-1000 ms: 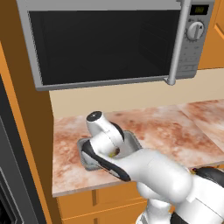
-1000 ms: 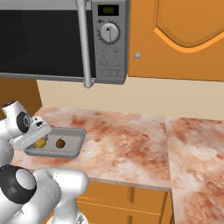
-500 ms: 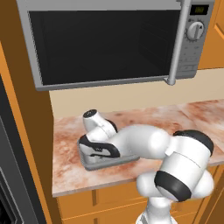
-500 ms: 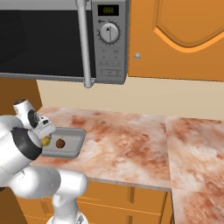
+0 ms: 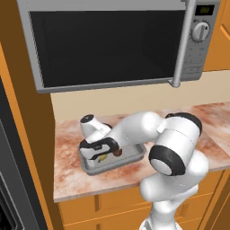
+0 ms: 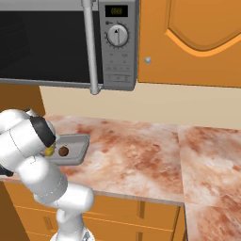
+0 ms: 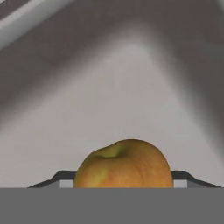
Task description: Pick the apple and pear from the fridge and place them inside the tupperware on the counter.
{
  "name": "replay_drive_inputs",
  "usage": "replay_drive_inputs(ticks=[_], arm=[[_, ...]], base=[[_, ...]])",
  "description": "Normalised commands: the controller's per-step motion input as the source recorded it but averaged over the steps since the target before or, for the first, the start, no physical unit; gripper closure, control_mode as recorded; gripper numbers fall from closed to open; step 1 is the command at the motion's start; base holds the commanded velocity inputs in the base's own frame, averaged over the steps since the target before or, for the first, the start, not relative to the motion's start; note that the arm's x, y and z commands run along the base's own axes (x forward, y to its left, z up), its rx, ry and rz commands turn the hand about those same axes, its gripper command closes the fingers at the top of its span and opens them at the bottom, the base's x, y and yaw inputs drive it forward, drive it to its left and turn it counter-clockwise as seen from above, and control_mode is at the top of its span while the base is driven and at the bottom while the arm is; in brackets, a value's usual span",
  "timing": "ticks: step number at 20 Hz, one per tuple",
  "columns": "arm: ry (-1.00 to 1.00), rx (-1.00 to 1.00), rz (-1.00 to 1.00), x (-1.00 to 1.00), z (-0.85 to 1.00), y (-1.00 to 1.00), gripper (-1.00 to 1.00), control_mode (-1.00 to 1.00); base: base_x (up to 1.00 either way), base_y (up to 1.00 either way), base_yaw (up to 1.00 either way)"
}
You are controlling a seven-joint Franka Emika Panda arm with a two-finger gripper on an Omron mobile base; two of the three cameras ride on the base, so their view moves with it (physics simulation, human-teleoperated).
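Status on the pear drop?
Gripper shut on pear, low inside tupperware. Apple already in the tupperware. Nothing in the way.

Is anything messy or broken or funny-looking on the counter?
Nothing stands out. The grey box sits flat on the counter, with the apple resting inside it. The gripper holds the pear low over the box. Nothing looks spilled, tipped or broken.

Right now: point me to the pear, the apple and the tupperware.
pear [image 7: 124,164], hand view, middle of its skin.
apple [image 6: 63,151], right base view, its centre.
tupperware [image 6: 81,149], right base view, right rim.
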Motion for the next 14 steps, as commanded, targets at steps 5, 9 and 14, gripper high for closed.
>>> replay_drive_inputs(ticks=[5, 9, 14], arm=[[0.00, 0.00, 0.07, 0.32, -0.26, 0.13, 1.00, -1.00], [0.03, 0.00, 0.09, 0.22, -0.31, 0.11, -1.00, -1.00], [0.00, 0.00, 0.06, 0.03, -0.21, 0.01, -1.00, -1.00]], base=[[0.00, 0.00, 0.00], [0.00, 0.00, 0.00], [0.00, 0.00, 0.00]])
